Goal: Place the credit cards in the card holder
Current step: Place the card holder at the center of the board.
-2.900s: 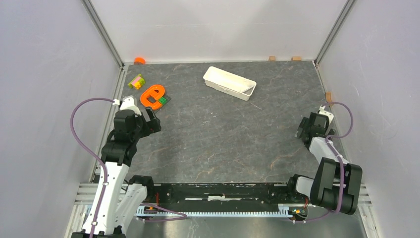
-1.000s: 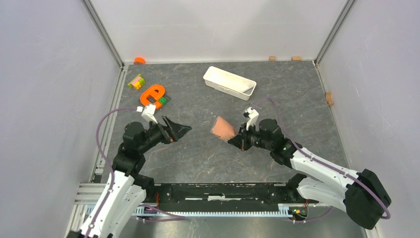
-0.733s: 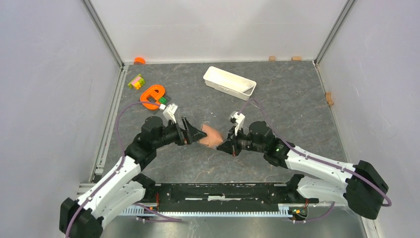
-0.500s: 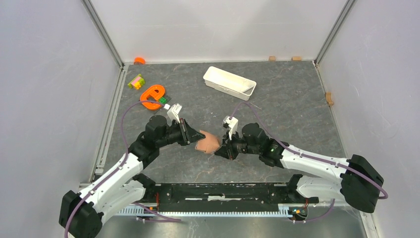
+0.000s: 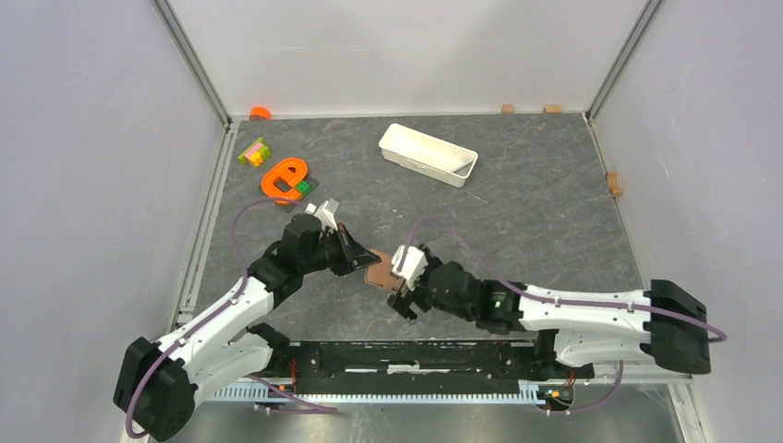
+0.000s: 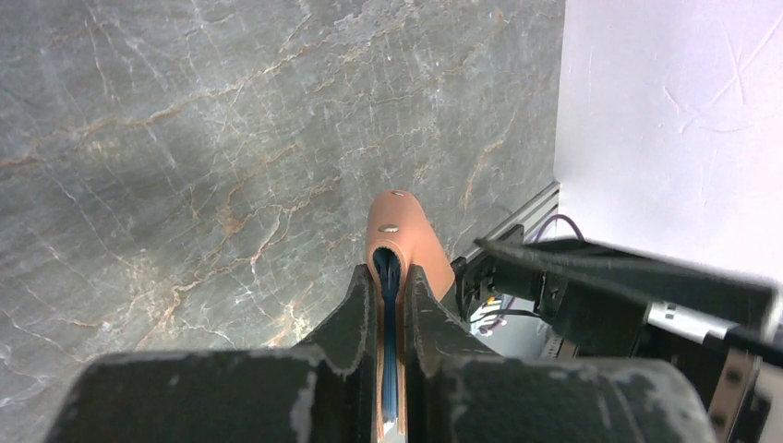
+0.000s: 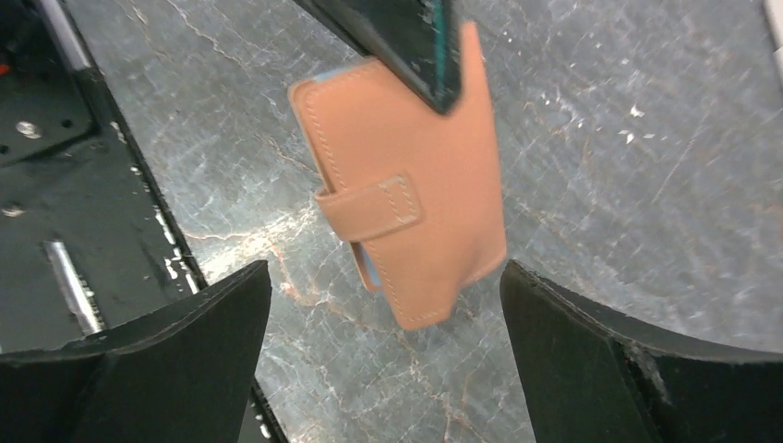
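The card holder (image 5: 379,270), a tan-brown leather wallet folded shut with its strap across, hangs well above the table near the front centre. My left gripper (image 5: 360,261) is shut on its upper end. In the left wrist view the holder (image 6: 398,229) sticks out past the fingers (image 6: 360,300), and the blue edges of the credit cards (image 6: 389,295) show between its two halves. The right gripper (image 5: 399,288) stands open just right of the holder, apart from it. In the right wrist view the holder (image 7: 406,185) hangs between and beyond the wide-spread jaws, a pale blue card edge (image 7: 369,269) peeking out.
A long white tray (image 5: 427,154) sits at the back centre. An orange toy (image 5: 285,177), coloured blocks (image 5: 253,151) and an orange cap (image 5: 260,113) lie at the back left. Small wooden blocks (image 5: 507,108) line the back wall. The black front rail (image 5: 415,355) runs below both grippers.
The right gripper brought the holder leftward to the left gripper, which shut on it. The right gripper then opened and drew back toward the near edge.
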Action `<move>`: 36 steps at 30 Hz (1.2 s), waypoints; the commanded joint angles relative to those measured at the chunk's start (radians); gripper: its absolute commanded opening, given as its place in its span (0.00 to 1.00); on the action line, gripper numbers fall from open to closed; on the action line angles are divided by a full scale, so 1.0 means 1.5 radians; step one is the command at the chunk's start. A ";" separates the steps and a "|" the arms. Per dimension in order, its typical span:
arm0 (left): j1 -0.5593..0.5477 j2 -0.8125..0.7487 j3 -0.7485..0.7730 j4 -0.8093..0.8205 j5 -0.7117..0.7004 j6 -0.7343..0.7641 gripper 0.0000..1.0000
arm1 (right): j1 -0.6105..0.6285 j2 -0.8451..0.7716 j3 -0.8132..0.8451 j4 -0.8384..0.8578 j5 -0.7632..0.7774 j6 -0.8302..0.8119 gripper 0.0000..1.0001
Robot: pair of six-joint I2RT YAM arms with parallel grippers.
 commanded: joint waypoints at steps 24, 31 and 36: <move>0.028 -0.113 0.140 -0.284 -0.295 0.093 1.00 | -0.045 0.113 0.045 0.064 -0.008 0.178 0.00; 0.027 -0.083 0.149 -0.312 -0.266 0.199 1.00 | -0.123 0.154 -0.067 0.265 -0.367 0.375 0.22; 0.019 -0.060 0.111 -0.275 -0.219 0.196 1.00 | -0.189 0.142 -0.129 0.267 -0.352 0.382 0.73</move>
